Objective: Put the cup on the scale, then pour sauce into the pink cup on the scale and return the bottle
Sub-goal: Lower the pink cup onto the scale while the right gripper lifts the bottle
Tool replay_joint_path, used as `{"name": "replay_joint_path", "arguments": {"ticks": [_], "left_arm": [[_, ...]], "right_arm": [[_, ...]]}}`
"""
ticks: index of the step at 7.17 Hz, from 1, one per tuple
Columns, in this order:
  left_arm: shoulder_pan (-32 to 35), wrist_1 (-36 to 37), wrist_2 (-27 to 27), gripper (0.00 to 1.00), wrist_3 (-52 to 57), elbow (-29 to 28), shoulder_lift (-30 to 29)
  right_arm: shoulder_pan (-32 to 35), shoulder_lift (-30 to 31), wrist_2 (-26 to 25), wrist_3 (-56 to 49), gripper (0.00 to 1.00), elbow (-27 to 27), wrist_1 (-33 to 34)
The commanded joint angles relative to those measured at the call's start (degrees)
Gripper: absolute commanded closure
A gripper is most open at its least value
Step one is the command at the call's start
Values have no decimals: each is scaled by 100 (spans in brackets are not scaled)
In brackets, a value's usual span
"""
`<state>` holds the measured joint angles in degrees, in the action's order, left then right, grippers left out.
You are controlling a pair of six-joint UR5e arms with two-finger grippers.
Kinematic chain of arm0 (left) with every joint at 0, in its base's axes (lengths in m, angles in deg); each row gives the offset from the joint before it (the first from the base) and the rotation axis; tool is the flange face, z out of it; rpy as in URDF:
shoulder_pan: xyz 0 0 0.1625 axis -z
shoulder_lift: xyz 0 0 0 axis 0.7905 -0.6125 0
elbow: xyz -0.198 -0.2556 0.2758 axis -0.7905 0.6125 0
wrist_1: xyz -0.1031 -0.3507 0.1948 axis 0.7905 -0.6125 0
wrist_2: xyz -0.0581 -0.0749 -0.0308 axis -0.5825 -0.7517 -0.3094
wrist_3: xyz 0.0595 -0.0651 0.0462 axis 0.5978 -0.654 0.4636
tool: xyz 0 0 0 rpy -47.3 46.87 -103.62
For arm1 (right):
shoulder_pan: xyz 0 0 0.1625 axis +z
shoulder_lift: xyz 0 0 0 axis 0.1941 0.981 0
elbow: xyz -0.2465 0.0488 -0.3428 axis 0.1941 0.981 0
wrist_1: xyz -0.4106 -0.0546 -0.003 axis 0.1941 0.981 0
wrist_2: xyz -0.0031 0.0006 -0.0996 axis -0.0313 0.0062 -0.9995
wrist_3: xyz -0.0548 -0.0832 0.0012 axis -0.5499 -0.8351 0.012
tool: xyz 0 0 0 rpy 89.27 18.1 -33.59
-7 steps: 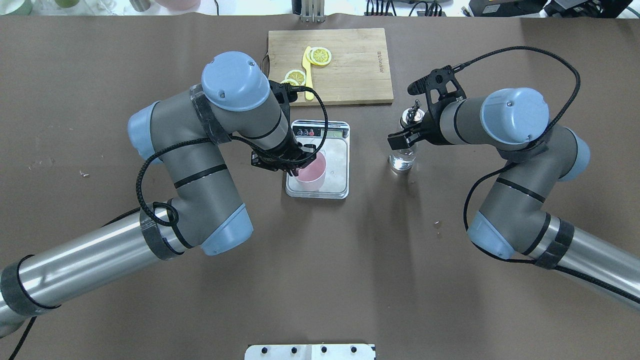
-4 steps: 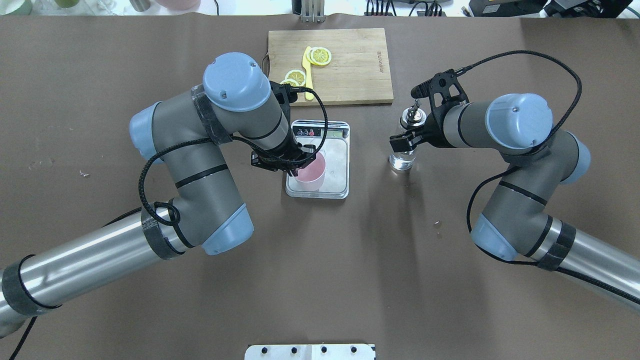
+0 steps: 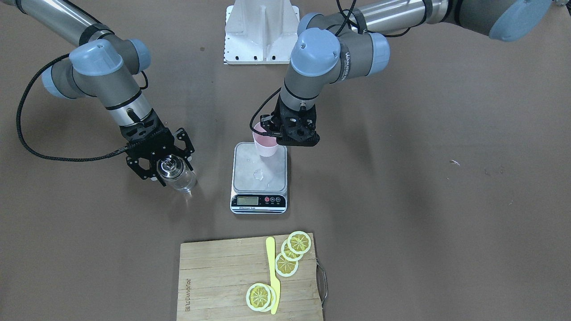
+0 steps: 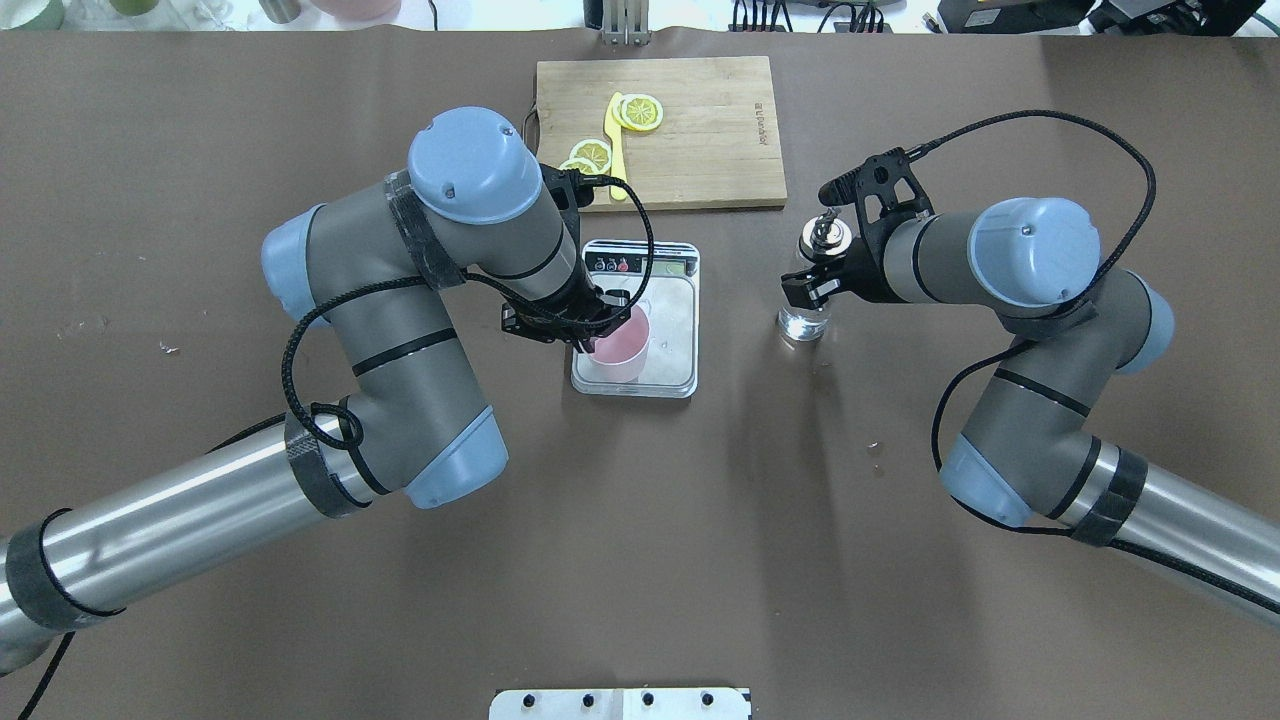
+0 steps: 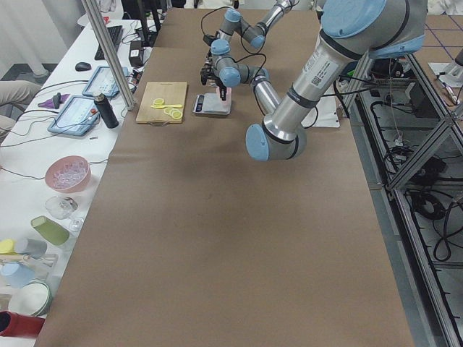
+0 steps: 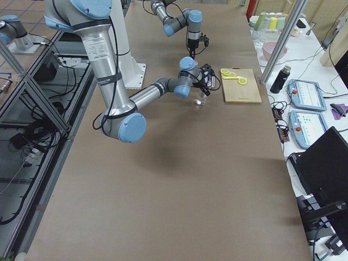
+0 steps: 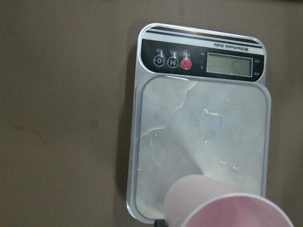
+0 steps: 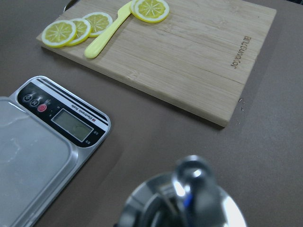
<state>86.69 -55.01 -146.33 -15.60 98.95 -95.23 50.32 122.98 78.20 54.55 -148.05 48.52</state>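
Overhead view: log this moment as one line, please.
cup: at scale, support unclear | left pincer: at cup rim, grip unclear | right pincer: around bottle, closure unclear | bottle: standing on table

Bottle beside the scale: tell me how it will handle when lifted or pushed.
The bottle looks like clear glass, so it is probably rigid, fragile and somewhat slippery. Its metal cap sits high on a narrow body, so a sideways push might tip it.
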Motion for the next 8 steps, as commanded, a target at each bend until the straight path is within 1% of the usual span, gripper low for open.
{"name": "replay_joint_path", "arguments": {"ticks": [1,3,4,5,6,7,8], "left_arm": [[8,-9,9,100,0,-3,0],[8,-53,158,100,9,-11,-9],[8,-53,245,100,9,-11,-17],[17,-62,420,100,9,-81,-113],[8,-192,552,100,9,-221,-158],[17,-437,562,100,9,-466,-210],[17,-518,563,100,0,-582,-237]], "right_arm": [[-19,-14,-1,0,63,-27,1],[-19,-14,-1,0,76,-36,-8],[-19,-6,-1,9,91,-44,-8],[-19,-6,-1,9,100,-44,1],[-19,-14,51,18,100,-53,1],[-27,-32,60,35,100,-45,9],[-28,-67,51,114,100,-53,18]]}}
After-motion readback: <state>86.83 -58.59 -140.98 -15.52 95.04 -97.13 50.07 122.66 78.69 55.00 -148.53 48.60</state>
